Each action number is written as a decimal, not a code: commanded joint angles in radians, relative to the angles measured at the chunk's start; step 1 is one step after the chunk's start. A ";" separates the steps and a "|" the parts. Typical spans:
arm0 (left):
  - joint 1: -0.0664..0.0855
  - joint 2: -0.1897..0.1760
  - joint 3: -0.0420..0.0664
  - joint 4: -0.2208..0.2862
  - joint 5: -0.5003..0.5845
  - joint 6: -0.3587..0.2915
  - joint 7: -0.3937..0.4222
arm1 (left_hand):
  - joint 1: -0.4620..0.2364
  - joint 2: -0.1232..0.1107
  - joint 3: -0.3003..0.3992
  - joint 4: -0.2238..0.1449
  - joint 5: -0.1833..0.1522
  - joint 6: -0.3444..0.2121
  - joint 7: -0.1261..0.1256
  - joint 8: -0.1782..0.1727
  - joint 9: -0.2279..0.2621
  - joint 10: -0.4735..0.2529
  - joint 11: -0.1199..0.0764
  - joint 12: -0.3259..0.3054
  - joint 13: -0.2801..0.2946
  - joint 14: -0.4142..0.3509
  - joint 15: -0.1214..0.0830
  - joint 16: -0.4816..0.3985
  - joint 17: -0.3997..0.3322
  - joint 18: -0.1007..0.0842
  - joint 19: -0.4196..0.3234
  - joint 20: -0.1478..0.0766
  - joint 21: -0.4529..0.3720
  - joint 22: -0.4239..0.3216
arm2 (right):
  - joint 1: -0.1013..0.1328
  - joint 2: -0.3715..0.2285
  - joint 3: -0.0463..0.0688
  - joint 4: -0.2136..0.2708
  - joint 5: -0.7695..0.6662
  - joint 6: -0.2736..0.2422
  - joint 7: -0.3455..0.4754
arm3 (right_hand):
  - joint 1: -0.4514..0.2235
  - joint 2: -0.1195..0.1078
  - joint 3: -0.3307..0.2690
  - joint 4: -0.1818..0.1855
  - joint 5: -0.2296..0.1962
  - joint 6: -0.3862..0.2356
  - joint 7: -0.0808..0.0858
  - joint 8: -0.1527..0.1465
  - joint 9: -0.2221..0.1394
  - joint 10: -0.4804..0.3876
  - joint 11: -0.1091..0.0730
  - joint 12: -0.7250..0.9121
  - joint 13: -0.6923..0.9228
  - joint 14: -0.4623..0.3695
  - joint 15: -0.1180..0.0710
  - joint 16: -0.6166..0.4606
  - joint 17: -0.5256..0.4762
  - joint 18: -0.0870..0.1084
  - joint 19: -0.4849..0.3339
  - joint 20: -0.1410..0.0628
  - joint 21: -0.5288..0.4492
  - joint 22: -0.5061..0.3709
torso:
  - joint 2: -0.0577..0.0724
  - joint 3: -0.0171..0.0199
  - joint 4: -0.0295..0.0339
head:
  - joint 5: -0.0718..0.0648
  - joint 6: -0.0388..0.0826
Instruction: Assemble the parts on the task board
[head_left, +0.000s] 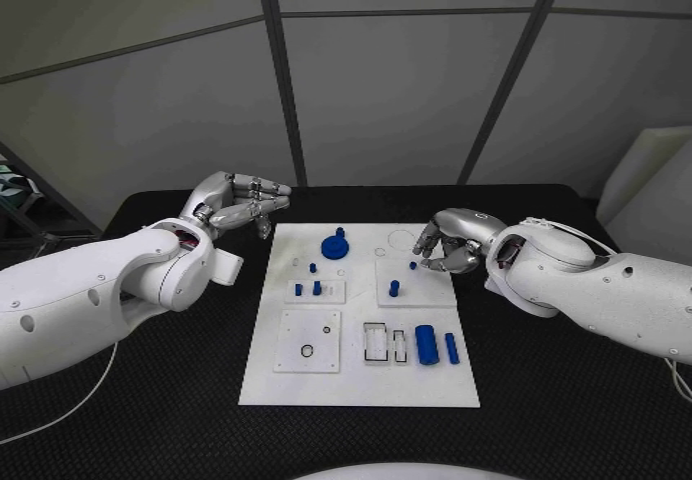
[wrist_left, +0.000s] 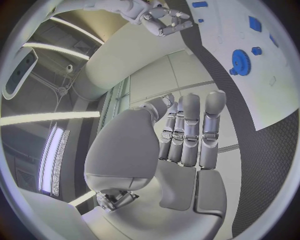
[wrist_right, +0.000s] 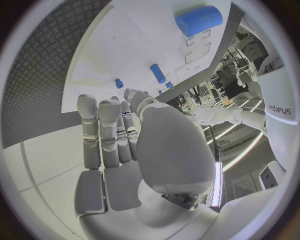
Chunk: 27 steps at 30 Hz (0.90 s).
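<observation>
- Grey wall panels stand behind a black table (head_left: 173, 400) with a bumpy top.
- On the middle of the table lies the white task board (head_left: 361, 385), flat and long.
- At the far end of the board sits a blue gear (head_left: 335, 246) with a small blue piece right beside it.
- Near the gear, small blue pegs (head_left: 307, 288) stand in a raised white square on the board's left side.
- Two more blue pegs stand in a raised white square on the right side.
- At the near right part of the board lies a fat blue cylinder (head_left: 427, 344), and a thin blue rod (head_left: 451, 348) lies just beside it.
- A white square with a small black ring (head_left: 307, 350) sits at the near left part of the board.
- The left hand (head_left: 238, 203) floats over the table just past the far left corner of the board. Its fingers are curled in a little and it holds nothing; in the left wrist view the fingers (wrist_left: 190, 130) are straight and side by side.
- The right hand (head_left: 450, 245) is over the right edge of the board, near the two pegs. Its fingers bend down toward the board, and I cannot tell if it pinches something small.
</observation>
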 joint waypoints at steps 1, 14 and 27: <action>0.000 -0.002 0.000 0.010 0.160 -0.051 0.109 | 0.004 0.013 -0.001 0.002 -0.001 -0.004 0.002 0.001 -0.002 0.000 -0.004 0.006 0.002 -0.008 -0.001 -0.007 -0.003 0.029 -0.010 0.001 -0.009 -0.005 | -0.003 0.006 -0.003 0.005 -0.094 -0.012 -0.034 | 0.003 -0.015 0.017 -0.006 0.008 -0.017 0.002 -0.002 0.001 -0.019 0.005 -0.013 0.000 0.029 0.010 0.005 -0.004 -0.010 -0.006 0.000 0.008 0.006 | 0.000 0.0005 0.0008 | -0.003 -0.003; -0.002 -0.004 0.000 0.020 0.196 -0.035 0.122 | 0.007 0.016 -0.003 -0.002 -0.002 -0.005 0.003 0.000 -0.003 -0.007 -0.003 0.012 0.003 -0.013 0.000 -0.013 -0.010 0.033 -0.023 0.001 -0.037 -0.025 | -0.017 0.047 -0.007 -0.028 -0.127 -0.017 -0.058 | -0.009 -0.016 0.038 -0.004 -0.010 -0.030 0.007 -0.001 0.001 -0.039 0.011 -0.026 -0.001 0.026 0.015 0.066 0.041 -0.015 -0.001 0.007 0.046 0.050 | 0.001 0.0011 0.0023 | -0.006 -0.003; -0.002 -0.004 0.000 0.020 0.199 -0.024 0.116 | 0.006 0.017 -0.005 -0.002 -0.002 -0.005 0.004 0.001 -0.003 -0.009 -0.002 0.015 0.003 -0.015 0.001 -0.015 -0.013 0.035 -0.028 0.002 -0.048 -0.032 | -0.019 0.075 -0.007 -0.054 -0.131 0.018 -0.066 | -0.008 -0.005 0.062 -0.007 -0.030 -0.019 0.005 0.004 0.004 -0.025 0.009 -0.020 0.001 0.033 0.014 0.147 0.107 -0.027 0.034 0.008 0.107 0.124 | 0.001 0.0011 0.0013 | -0.004 -0.009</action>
